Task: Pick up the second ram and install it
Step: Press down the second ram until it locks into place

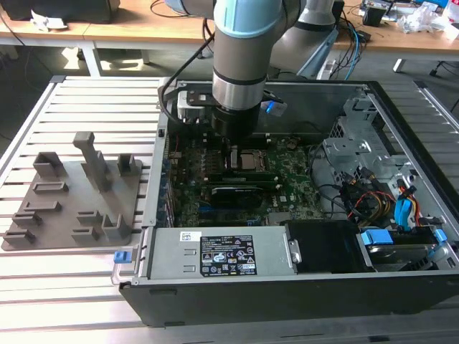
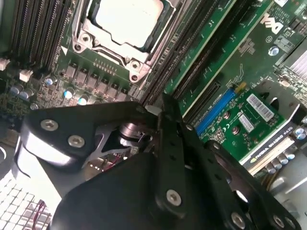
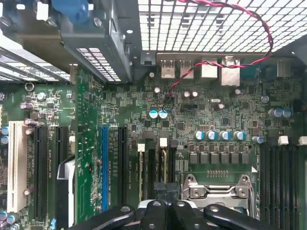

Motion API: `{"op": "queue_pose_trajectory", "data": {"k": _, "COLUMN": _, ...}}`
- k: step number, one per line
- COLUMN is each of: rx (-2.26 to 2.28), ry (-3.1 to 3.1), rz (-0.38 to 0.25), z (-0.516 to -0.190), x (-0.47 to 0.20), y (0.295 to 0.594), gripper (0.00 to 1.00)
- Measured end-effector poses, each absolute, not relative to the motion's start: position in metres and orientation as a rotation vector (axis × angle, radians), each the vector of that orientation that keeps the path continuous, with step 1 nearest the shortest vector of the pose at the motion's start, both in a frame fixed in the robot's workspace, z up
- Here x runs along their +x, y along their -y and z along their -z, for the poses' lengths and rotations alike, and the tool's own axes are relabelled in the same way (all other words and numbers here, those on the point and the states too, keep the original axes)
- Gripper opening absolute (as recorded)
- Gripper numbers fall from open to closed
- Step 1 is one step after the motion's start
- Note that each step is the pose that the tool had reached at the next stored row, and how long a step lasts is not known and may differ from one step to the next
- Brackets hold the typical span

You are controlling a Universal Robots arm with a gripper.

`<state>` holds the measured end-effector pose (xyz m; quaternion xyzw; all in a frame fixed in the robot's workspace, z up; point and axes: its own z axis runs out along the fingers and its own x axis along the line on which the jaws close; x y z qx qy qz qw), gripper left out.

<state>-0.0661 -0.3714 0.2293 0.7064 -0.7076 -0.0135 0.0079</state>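
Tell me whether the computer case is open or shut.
Open: the side of the computer case is uncovered, and the motherboard lies exposed inside.

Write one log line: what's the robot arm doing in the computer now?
arm: over motherboard inside case | gripper: down at RAM slots beside CPU socket | grey tray: outside the case, on exterior view's left

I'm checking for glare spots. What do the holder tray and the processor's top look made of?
Holder tray: looks like matte grey plastic, uniform, no shine. Processor top: seemingly bare brushed metal, pale and reflective, in a shiny metal socket frame.
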Motion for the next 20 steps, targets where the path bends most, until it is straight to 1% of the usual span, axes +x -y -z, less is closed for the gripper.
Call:
{"op": "queue_pose_trajectory", "data": {"k": 3, "rx": 2.209, "ry": 2.212, "rz": 0.043, "z": -0.227, "x": -0.066, "y": 0.371, "gripper": 0.11}}
{"op": "queue_pose_trajectory", "data": {"k": 5, "rx": 2.209, "ry": 2.213, "rz": 0.043, "z": -0.236, "x": -0.065, "y": 0.371, "gripper": 0.11}}
{"op": "queue_pose_trajectory", "data": {"k": 10, "rx": 2.209, "ry": 2.212, "rz": 0.048, "z": -0.236, "x": -0.028, "y": 0.371, "gripper": 0.11}}
{"op": "queue_pose_trajectory", "data": {"k": 13, "rx": 2.209, "ry": 2.212, "rz": 0.048, "z": -0.248, "x": -0.025, "y": 0.37, "gripper": 0.11}}
{"op": "queue_pose_trajectory", "data": {"k": 17, "rx": 2.209, "ry": 2.212, "rz": 0.048, "z": -0.276, "x": -0.025, "y": 0.369, "gripper": 0.11}}
{"op": "queue_pose_trajectory", "data": {"k": 20, "rx": 2.209, "ry": 2.212, "rz": 0.048, "z": -0.277, "x": -0.025, "y": 0.369, "gripper": 0.11}}
